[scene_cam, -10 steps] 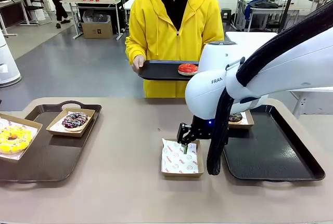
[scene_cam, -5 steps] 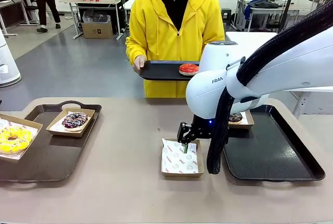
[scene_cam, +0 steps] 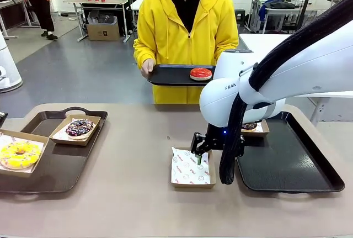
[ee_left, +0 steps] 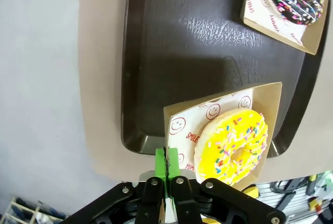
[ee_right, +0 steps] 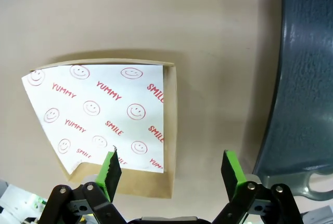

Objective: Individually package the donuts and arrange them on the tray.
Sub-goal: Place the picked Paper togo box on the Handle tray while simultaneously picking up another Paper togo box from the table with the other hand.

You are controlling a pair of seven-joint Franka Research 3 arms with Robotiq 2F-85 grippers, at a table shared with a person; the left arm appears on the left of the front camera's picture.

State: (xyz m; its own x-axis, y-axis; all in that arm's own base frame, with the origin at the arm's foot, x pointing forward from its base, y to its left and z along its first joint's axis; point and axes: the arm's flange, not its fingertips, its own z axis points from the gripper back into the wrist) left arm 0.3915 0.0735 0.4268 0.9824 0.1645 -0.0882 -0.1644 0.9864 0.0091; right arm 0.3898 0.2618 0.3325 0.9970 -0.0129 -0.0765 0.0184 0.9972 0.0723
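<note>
While the left tool (ee_left: 166,154) pinches one box (ee_left: 268,104), the right tool (ee_right: 170,161) gapes wide among four donuts (scene_cam: 80,127).

Three cameras, one tan table (scene_cam: 127,205).
The front camera sits back on the robot's side and looks across the table at a person in a yellow hoodie (scene_cam: 165,33). The right wrist camera looks straight down, close, at a brown cardboard box lined with white smiley paper (ee_right: 170,130); the front camera sees that box too. The left wrist camera looks down, close, on a yellow iced ring donut (ee_left: 218,146) in its cardboard carton (ee_left: 268,109), well left of that box, also in the front view.
</note>
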